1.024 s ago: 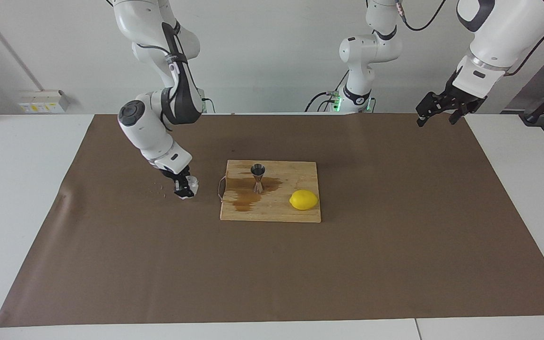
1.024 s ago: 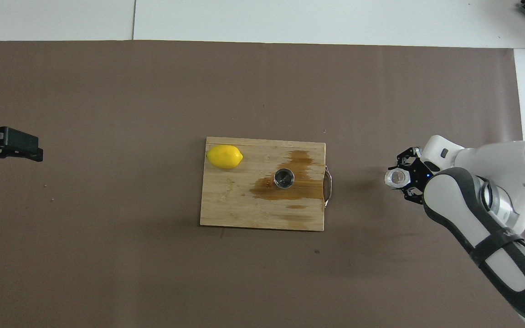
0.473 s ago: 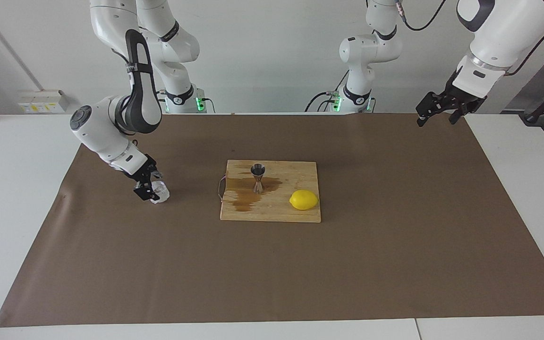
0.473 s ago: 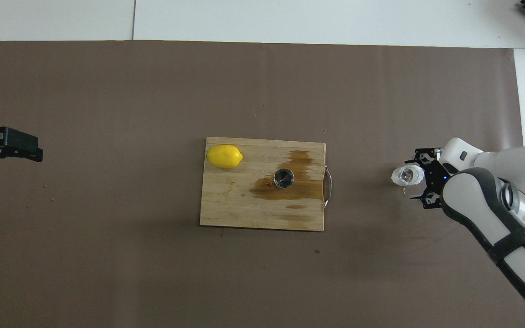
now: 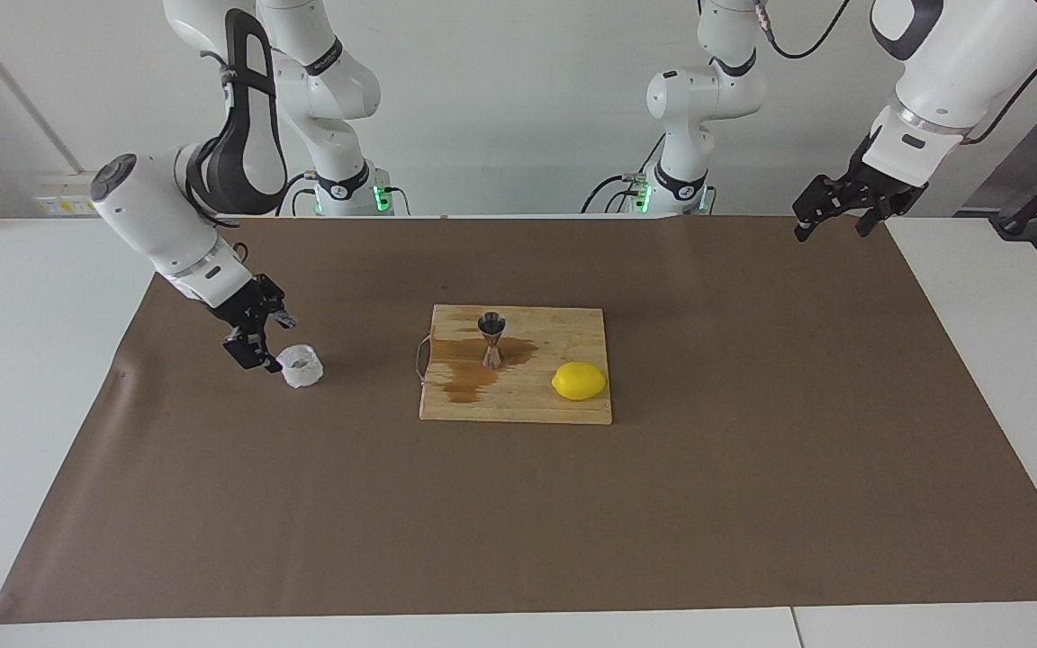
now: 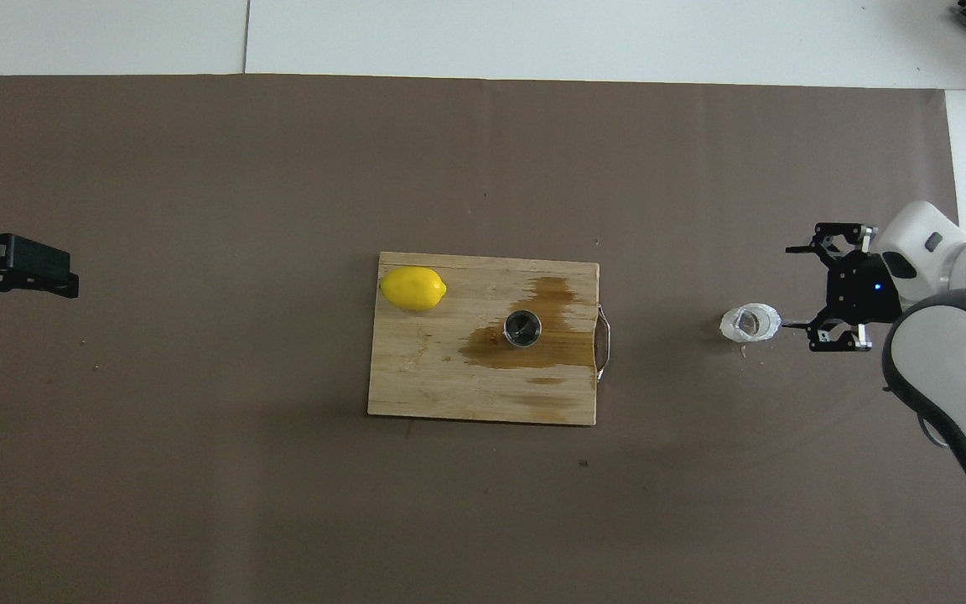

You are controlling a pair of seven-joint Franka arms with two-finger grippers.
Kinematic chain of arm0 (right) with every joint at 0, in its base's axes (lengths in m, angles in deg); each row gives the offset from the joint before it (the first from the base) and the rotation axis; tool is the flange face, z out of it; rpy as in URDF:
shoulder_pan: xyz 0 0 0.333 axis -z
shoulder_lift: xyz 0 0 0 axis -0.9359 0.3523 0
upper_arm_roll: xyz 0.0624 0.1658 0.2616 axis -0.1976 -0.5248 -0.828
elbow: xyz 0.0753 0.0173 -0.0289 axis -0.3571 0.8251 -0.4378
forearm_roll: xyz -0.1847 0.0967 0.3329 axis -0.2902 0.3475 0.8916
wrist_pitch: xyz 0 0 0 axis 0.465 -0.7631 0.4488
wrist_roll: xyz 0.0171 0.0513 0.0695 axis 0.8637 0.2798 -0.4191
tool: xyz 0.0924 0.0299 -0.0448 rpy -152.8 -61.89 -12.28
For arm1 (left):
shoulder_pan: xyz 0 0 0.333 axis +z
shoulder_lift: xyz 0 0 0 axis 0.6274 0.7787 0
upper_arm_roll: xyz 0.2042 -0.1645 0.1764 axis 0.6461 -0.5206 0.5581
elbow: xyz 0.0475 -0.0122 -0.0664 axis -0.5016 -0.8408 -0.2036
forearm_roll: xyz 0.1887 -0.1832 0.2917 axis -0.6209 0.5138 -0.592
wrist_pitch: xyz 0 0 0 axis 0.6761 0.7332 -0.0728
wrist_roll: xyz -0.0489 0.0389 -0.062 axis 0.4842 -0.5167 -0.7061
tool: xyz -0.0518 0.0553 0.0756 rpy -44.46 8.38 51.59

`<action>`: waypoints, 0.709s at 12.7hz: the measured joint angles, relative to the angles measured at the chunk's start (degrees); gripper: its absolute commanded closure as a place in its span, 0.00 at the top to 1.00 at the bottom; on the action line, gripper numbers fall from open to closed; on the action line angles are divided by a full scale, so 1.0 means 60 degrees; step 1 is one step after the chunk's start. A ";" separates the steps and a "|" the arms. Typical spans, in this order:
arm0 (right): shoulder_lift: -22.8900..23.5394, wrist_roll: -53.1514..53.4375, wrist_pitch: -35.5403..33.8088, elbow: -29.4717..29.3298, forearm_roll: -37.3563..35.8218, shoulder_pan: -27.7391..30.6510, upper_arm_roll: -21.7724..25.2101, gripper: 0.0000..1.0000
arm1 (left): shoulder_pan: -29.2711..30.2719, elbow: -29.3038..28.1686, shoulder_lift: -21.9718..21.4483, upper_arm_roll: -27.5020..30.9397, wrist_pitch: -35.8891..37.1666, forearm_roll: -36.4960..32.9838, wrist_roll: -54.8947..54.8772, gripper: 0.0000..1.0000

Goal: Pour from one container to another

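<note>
On the brown paper our right gripper hangs with its fingers spread, holding nothing, just beside the cup, which stands upright. The jigger stands on the stained board near a lemon. Our left gripper waits, open and empty, over the paper's edge.

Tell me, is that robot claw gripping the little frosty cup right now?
No: the cup stands alone on the brown paper, and the right gripper is open beside it, fingers spread and off its wall.

No readable text, labels, brands or numbers on any item, arm or surface.
</note>
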 measured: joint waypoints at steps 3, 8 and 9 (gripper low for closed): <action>-0.0452 0.3442 -0.1168 -0.1113 -0.1125 -0.0086 -0.0095 1.00 | 0.0000 0.0000 0.0000 0.0000 0.0003 0.0000 0.0000 1.00; -0.0397 1.0452 -0.2654 -0.3202 -0.3220 -0.1366 -0.0164 1.00 | 0.0000 0.0000 0.0000 0.0000 0.0004 0.0000 0.0000 1.00; -0.0336 1.1702 -0.3015 -0.3544 -0.3604 -0.1527 -0.0172 1.00 | 0.0000 0.0000 0.0000 0.0000 0.0004 0.0000 0.0000 1.00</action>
